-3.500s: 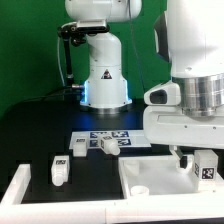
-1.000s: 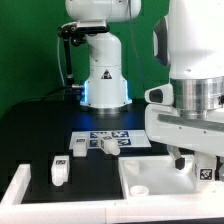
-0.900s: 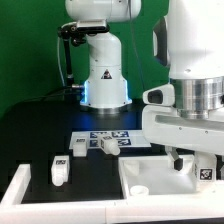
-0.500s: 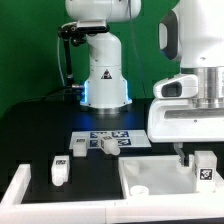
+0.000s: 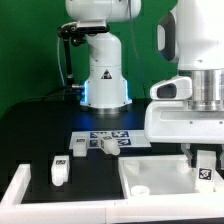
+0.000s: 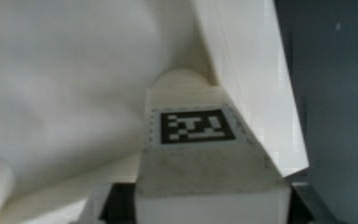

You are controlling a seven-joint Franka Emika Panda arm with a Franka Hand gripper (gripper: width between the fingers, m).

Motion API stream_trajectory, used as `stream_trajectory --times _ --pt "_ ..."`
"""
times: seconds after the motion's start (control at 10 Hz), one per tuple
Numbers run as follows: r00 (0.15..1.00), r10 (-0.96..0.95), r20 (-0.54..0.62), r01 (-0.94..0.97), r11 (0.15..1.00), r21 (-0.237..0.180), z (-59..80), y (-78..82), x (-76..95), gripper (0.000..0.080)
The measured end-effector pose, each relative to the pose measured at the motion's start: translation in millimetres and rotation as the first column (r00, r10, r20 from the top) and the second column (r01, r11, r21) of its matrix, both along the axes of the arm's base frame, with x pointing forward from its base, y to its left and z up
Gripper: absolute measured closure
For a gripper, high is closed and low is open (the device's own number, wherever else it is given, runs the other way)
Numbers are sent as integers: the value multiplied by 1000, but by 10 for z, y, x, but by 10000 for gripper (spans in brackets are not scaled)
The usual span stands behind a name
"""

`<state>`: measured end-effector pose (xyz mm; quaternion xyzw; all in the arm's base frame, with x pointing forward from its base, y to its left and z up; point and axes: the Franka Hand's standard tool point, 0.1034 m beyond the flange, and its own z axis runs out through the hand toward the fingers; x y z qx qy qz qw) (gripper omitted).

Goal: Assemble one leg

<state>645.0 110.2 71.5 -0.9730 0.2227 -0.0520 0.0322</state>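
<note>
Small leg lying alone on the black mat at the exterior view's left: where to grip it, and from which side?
Probably from straight above, fingers closing across the narrow width of the small white leg near its middle. It lies flat on the black table with its long axis running away from the camera, and both long sides are free. The white tray wall sits nearer the camera but apart from it.

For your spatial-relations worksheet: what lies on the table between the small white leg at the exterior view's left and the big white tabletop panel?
Only bare black table lies between the leg and the tabletop panel, as the exterior view shows.
</note>
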Motion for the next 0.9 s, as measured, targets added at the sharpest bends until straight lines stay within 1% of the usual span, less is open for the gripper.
stream_trajectory --times 0.1,0.2,0.3,0.4,0.5,0.6,0.7,0.9 --pt "978 -207 -26 207 978 11 0 -13 -26 510" --pt "919 -387 -70 389 921 15 10 -24 -50 510" --pt "833 -544 -98 549 835 37 23 -48 -11 510" --pt "713 -688 -135 699 712 60 -11 -70 -13 510" --pt "610 -774 -168 791 607 77 -12 -63 -27 510" --pt "537 -825 -179 843 533 72 -13 -56 -29 510" --pt "496 -848 -185 868 493 67 -12 -32 -35 510" --pt "430 -883 -189 902 427 61 -11 -36 -34 510"
